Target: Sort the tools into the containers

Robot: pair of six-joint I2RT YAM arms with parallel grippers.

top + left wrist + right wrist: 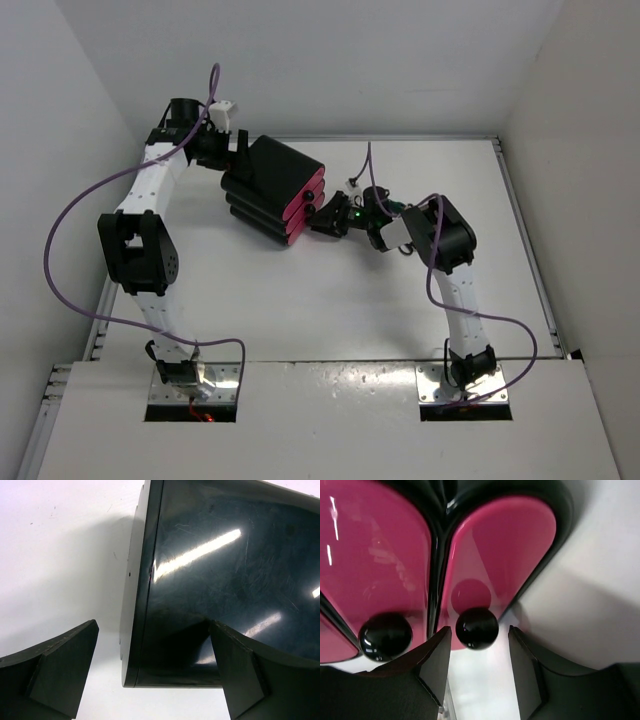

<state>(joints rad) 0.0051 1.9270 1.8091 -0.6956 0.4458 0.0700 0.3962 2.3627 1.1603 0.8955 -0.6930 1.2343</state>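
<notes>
Bracketing the round black knob [476,628] of the end magenta-pink drawer [505,555], right gripper [479,635] fingers stand partly apart, knob between the tips, not clearly clamped. Glossy black rounded-corner cabinet [280,185] sits far-centre on white table [400,300]. Left gripper [154,630] fingers spread wide, straddling the cabinet's rear corner.

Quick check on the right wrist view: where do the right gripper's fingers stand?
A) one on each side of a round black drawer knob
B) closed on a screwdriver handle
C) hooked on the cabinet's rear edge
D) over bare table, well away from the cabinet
A: the right gripper has a finger on each side of the round black knob of a pink drawer, with a slim gap showing on both sides.
</notes>
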